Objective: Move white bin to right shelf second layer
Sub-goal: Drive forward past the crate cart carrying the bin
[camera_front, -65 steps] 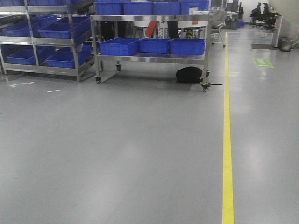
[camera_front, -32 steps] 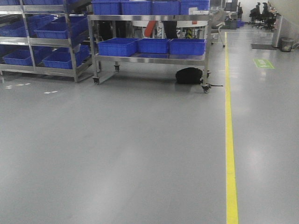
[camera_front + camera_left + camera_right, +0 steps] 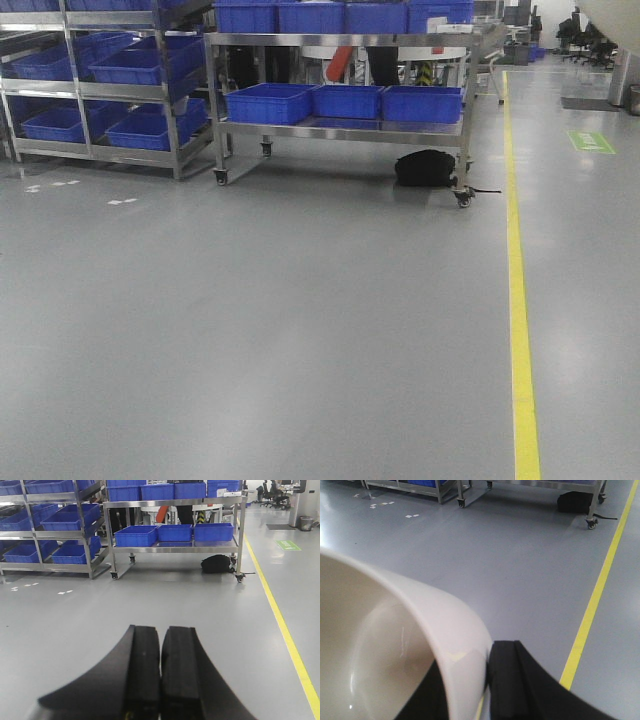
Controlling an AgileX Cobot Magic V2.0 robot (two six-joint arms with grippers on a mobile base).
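Note:
The white bin [image 3: 385, 630] fills the lower left of the right wrist view, a glossy cream tub with its mouth towards the camera. My right gripper [image 3: 470, 652] is shut on its wall, with one black finger inside and the other finger [image 3: 507, 670] outside, and holds it above the grey floor. A cream edge at the top right corner of the front view [image 3: 612, 10] looks like the same bin. My left gripper [image 3: 160, 632] is shut and empty, its fingers pressed together over the floor. No shelf level with white rollers can be made out in any view.
A steel cart on castors [image 3: 340, 130] with blue crates [image 3: 268, 103] stands ahead, with a black bag [image 3: 425, 168] under it. A steel rack [image 3: 180, 100] with more blue crates is at the far left. A yellow floor line [image 3: 520, 300] runs along the right.
In the front view the cart, rack and yellow line have shifted to the right, so the view has turned a little to the left. The cream edge in the top right corner shows a little more.

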